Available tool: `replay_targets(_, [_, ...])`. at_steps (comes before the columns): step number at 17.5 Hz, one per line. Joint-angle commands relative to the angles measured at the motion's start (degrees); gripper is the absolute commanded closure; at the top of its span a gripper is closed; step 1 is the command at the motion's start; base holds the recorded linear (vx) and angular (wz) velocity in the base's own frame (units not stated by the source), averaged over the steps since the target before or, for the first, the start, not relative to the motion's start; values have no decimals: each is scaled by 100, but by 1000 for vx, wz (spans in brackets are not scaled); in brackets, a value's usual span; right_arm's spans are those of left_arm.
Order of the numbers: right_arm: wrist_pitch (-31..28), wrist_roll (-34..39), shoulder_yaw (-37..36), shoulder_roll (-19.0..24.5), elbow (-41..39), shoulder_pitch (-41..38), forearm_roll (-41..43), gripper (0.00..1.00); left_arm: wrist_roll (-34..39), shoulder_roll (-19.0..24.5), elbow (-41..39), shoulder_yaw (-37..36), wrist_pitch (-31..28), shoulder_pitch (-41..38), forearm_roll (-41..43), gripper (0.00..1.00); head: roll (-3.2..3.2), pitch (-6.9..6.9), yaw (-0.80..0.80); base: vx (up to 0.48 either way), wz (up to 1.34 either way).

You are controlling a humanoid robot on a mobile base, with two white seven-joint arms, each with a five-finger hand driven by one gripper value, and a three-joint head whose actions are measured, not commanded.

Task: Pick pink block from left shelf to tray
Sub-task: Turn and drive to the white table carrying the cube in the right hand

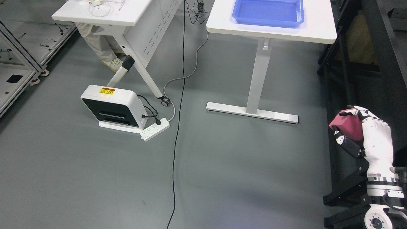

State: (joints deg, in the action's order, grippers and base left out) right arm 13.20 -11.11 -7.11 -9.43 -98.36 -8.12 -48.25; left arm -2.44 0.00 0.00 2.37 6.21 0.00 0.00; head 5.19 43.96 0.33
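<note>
My right hand (351,127) is at the lower right of the head view, its white fingers curled around the pink block (348,124). It holds the block in the air above the floor, beside a black rack. The blue tray (268,12) lies on a white table (314,30) at the top of the view, far up and to the left of the hand. The left arm is out of view.
A black rack (353,82) stands along the right edge. A white device (111,108) and a power strip (155,128) sit on the grey floor, with a black cable (178,105) running down. A second white table (105,12) and a person's legs (98,44) are at top left.
</note>
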Motion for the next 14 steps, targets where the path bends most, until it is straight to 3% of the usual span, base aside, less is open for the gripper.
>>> replay_targets(1, [-2,4,16,11,9,-6,0,96,-2,100,-100,0,3,123,9,0,0,0,0,265,52])
replay_targets(14, [-2,4,78,2,18,12,0,95,-2,100,-100,0,3,123,9,0,0,0,0,318,33])
